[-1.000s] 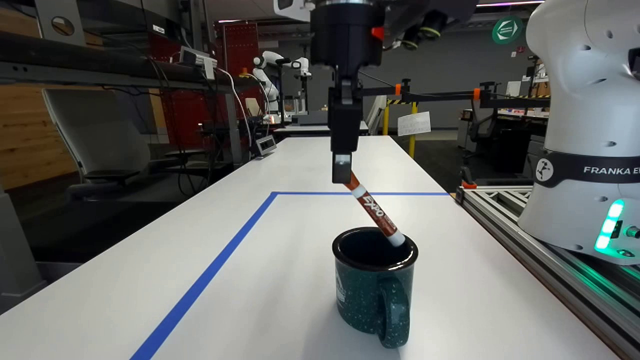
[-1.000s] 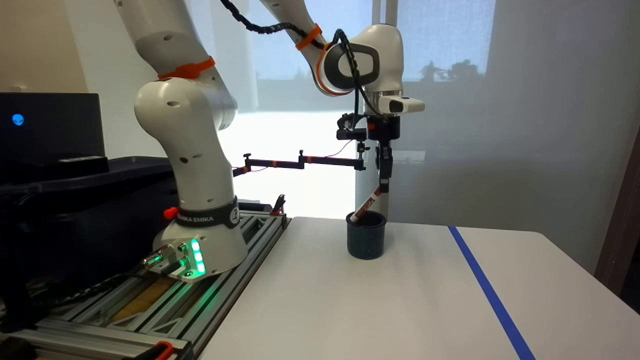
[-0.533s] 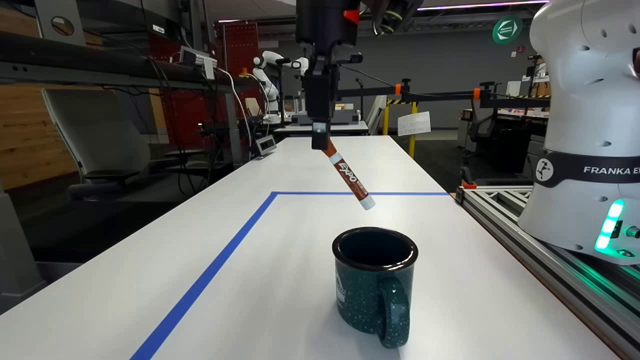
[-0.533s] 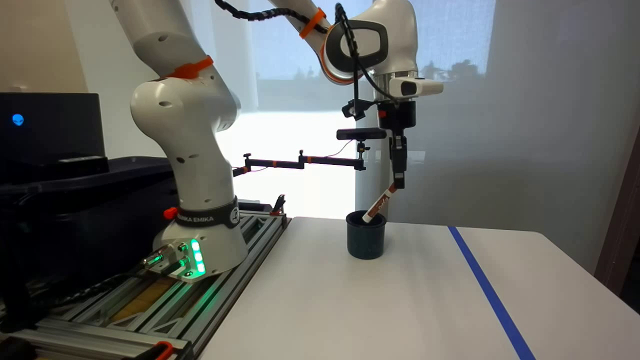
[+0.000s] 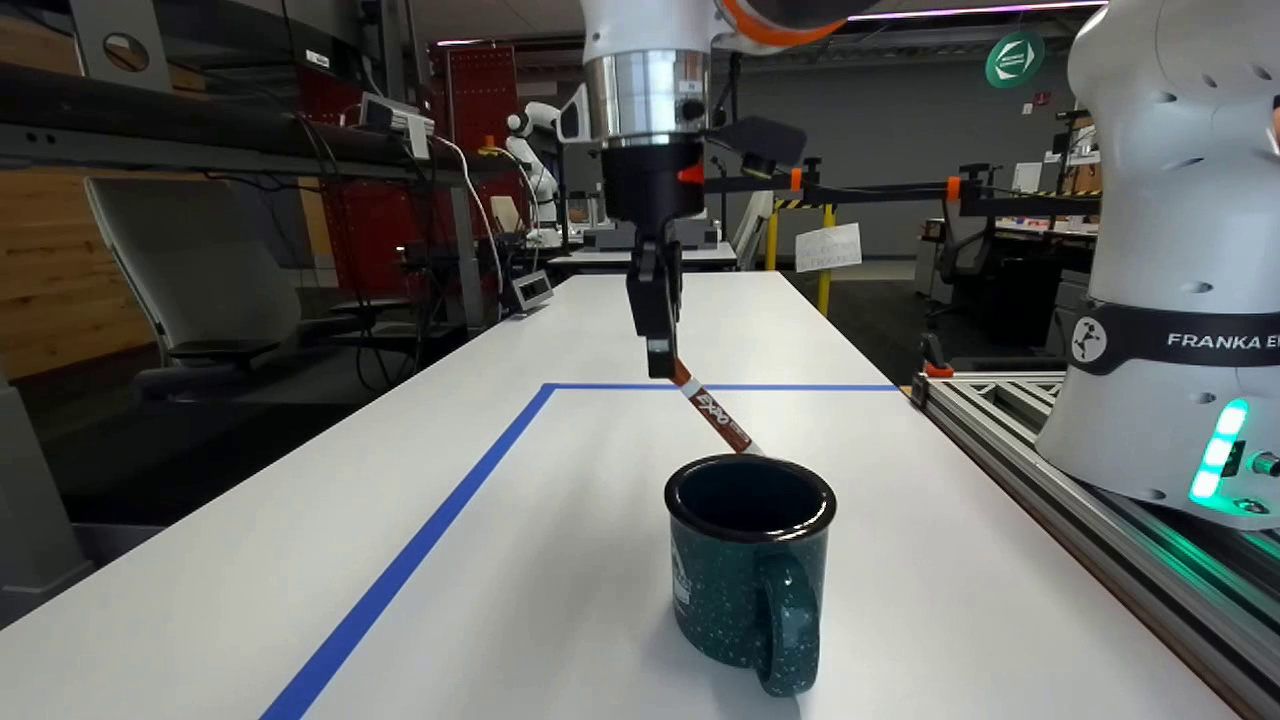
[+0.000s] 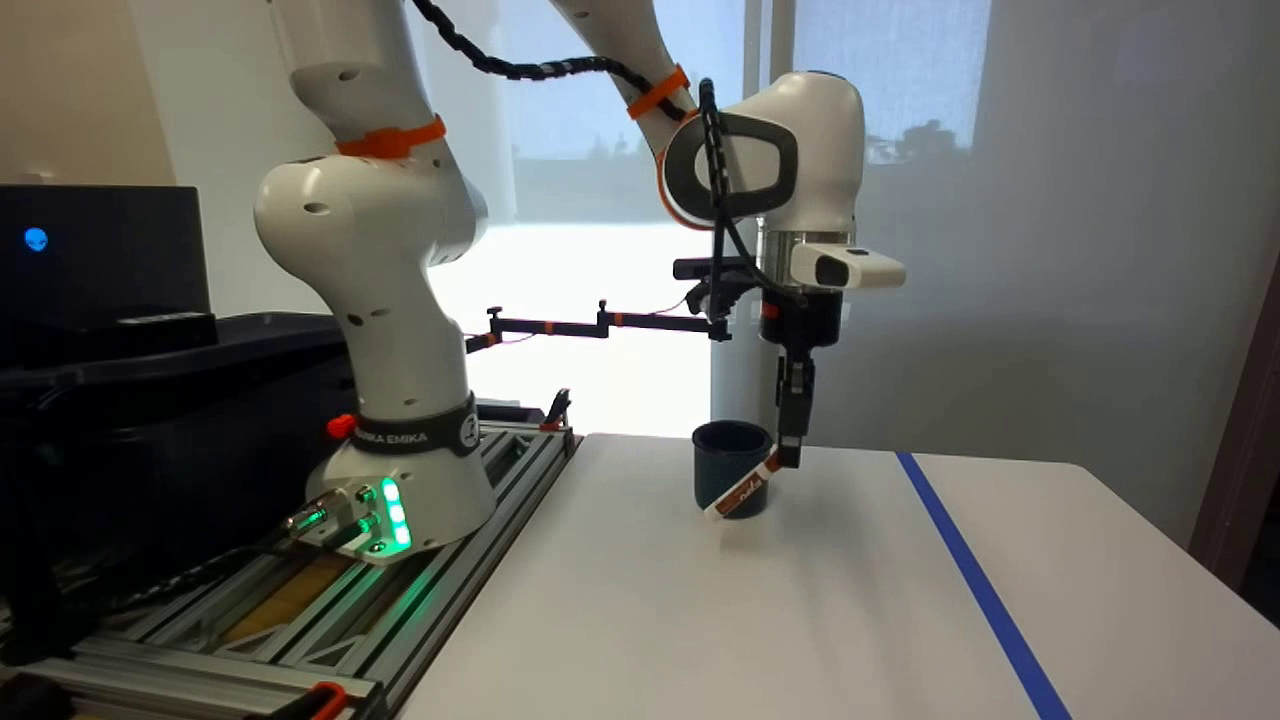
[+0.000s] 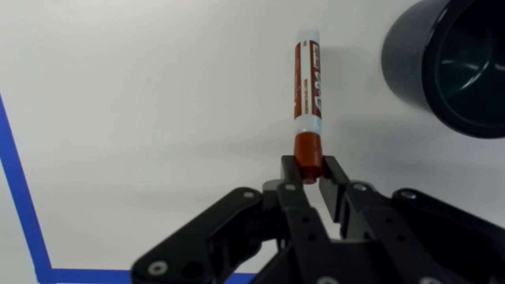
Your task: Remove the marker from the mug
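The marker, red-brown with white bands and an orange-red cap, shows in both exterior views (image 5: 722, 418) (image 6: 742, 492) and in the wrist view (image 7: 307, 86). My gripper (image 5: 662, 358) (image 6: 789, 455) (image 7: 309, 167) is shut on its cap end. The marker slants down from the fingertips, outside the mug and beside it. I cannot tell whether its low white end touches the table; in an exterior view the mug's rim hides that end. The dark green speckled mug (image 5: 730, 590) (image 6: 718, 465) (image 7: 402, 67) stands upright, and its visible inside holds nothing.
The white table (image 5: 560, 560) (image 6: 620, 600) carries blue tape lines (image 5: 430, 540) (image 6: 980, 590) (image 7: 17, 185). The robot base (image 6: 410, 490) stands on an aluminium frame (image 5: 1040, 510) along one table edge. A small grey device (image 5: 532, 290) sits at the far table edge.
My gripper has lifted the marker up out of the mug, moved it away from the mug and lowered it beside the mug. The mug has not moved.
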Action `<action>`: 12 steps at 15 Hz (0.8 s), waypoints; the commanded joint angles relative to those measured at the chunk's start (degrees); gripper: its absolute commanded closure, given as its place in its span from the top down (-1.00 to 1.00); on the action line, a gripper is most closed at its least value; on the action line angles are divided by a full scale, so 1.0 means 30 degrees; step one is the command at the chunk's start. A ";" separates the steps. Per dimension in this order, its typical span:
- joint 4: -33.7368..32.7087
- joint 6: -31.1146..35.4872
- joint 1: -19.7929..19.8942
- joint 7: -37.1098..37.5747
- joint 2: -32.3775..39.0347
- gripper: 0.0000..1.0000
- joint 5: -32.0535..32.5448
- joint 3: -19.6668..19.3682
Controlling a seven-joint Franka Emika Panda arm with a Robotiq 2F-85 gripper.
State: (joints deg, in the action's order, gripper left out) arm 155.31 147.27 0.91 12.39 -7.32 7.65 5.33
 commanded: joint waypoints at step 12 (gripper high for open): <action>-0.0779 0.5928 0.0019 -0.5719 0.5522 -0.90 -0.1514 -0.0642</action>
State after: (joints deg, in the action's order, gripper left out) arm 151.56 159.71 0.79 -0.52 9.36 6.02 2.71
